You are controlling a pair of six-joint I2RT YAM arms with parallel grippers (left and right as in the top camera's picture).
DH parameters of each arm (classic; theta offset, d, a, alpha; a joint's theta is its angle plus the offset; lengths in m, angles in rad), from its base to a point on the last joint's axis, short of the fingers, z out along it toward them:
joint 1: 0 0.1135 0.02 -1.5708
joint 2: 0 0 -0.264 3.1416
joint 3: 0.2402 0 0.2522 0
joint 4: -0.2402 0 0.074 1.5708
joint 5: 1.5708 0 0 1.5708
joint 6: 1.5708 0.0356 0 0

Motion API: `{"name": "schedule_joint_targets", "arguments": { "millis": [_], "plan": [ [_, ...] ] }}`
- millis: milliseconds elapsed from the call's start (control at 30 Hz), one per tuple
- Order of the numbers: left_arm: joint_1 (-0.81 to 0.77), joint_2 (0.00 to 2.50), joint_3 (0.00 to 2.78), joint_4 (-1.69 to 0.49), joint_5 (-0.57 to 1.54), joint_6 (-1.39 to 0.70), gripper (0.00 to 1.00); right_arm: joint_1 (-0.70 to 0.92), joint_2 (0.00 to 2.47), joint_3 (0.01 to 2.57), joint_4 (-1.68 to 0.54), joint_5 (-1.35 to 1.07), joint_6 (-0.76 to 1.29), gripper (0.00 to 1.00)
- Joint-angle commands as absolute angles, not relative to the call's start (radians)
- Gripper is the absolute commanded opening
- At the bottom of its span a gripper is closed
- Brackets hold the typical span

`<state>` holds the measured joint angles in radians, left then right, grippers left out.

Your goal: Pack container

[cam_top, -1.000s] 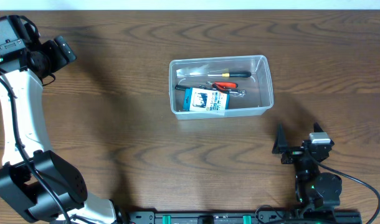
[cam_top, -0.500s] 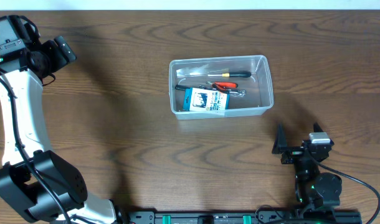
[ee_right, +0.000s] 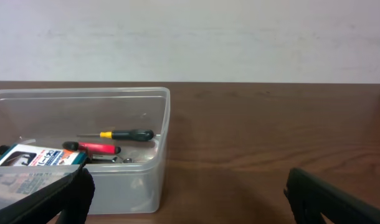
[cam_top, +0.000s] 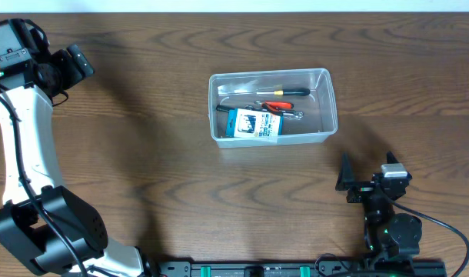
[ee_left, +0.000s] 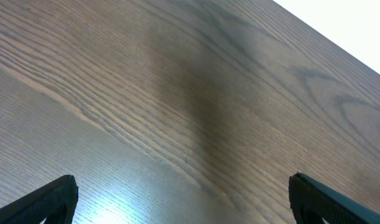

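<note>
Left gripper (cam_top: 73, 63): parked in the upper left of the overhead frame, fingers spread wide with only bare wood between them in its wrist view. It is exactly where it was a second ago.
Table (cam_top: 142, 169): dark wood grain across the frame, with no change.
Container (cam_top: 296, 139): just above centre and a touch right in the overhead frame, standing flat on the table, well apart from both arms. It has not shifted.
Packet (cam_top: 254, 123): blue and white, in the container's lower left part, same spot as before.
Pliers (cam_top: 278, 106): red handles, lying mid-tub just above the packet, unmoved.
Screwdriver (cam_top: 290, 91): yellow and black, along the tub's upper side, unmoved.
Right gripper (cam_top: 367, 172): lower right of the overhead frame, fingers wide apart and holding nothing, facing the container in its wrist view. No change here either.
</note>
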<state>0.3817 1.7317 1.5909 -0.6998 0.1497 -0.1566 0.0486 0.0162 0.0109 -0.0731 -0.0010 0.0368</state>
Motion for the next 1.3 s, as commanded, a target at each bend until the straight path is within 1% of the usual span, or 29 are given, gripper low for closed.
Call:
{"name": "schedule_joint_targets", "arguments": {
  "millis": [0,100,267,467,700,867,1067,1167,1267],
  "plan": [
    [0.380,1.694,1.605,-0.703,0.141,-0.151,0.98,0.038,0.006,0.005,-0.071,-0.004,0.021,0.99],
    [0.373,1.614,1.605,-0.703,0.141,-0.151,0.98,0.038,0.006,0.005,-0.071,-0.004,0.021,0.99],
    [0.335,1.374,1.605,-0.702,0.141,-0.151,0.98,0.038,0.006,0.005,-0.071,-0.004,0.021,0.99],
    [0.200,1.065,1.605,-0.699,0.141,-0.150,0.98,0.038,0.006,0.005,-0.071,-0.004,0.021,0.99],
    [0.081,0.813,1.605,-0.703,0.138,-0.151,0.98,0.038,0.006,0.005,-0.071,-0.004,0.021,0.99],
    [0.048,0.650,1.605,-0.781,0.138,-0.150,0.98,0.038,0.006,0.005,-0.071,-0.004,0.021,0.99],
    [0.041,0.496,1.583,-0.984,0.119,-0.150,0.98,0.038,0.006,0.005,-0.071,-0.004,0.021,0.99],
    [0.030,0.421,1.520,-1.034,0.111,-0.150,0.98,0.038,0.006,0.005,-0.071,-0.004,0.021,0.99],
    [0.026,0.348,1.427,-1.035,0.115,-0.151,0.98,0.038,0.006,0.005,-0.071,-0.004,0.021,0.99]
  ]
}}
